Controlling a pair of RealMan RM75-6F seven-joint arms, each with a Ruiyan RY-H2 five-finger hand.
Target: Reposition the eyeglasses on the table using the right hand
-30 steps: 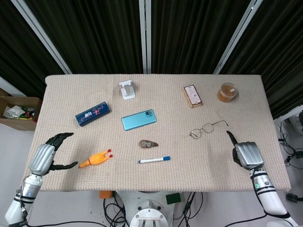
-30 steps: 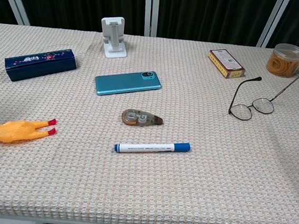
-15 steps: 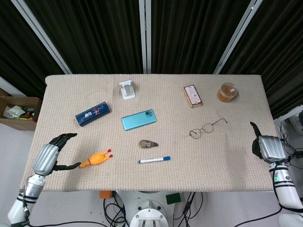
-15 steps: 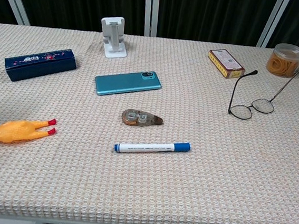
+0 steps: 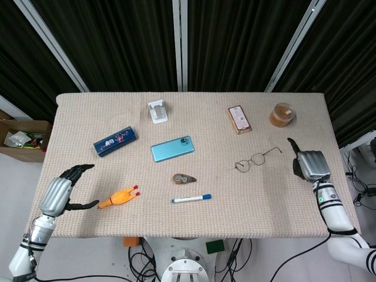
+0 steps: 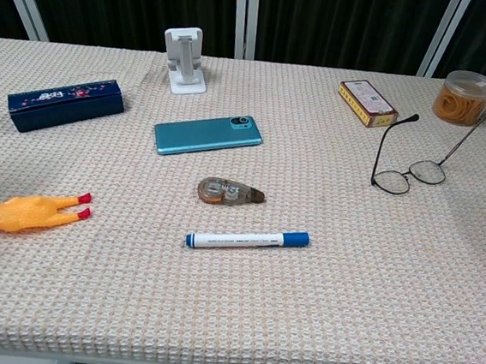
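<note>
The thin-rimmed eyeglasses [image 5: 257, 159] lie on the right half of the beige table [image 5: 88, 117], arms unfolded and pointing to the back right. The chest view shows the eyeglasses [image 6: 409, 175] resting on their lenses with the arms raised. My right hand [image 5: 309, 165] hovers just right of them, apart from the frame, index finger stretched out, holding nothing. Only its back shows. My left hand [image 5: 59, 194] hangs at the front left edge with its fingers apart and empty.
A teal phone [image 5: 172, 148], a tape dispenser [image 5: 184, 178] and a blue marker [image 5: 191, 198] lie mid-table. A rubber chicken [image 5: 119, 197] and a blue box [image 5: 116, 141] are on the left. At the back are a white stand [image 5: 157, 111], a small box [image 5: 239, 119] and a jar [image 5: 282, 114].
My right hand swung from the front right out to the table's right edge, then came back in beside the eyeglasses. The eyeglasses shifted slightly early on. The left hand barely moved.
</note>
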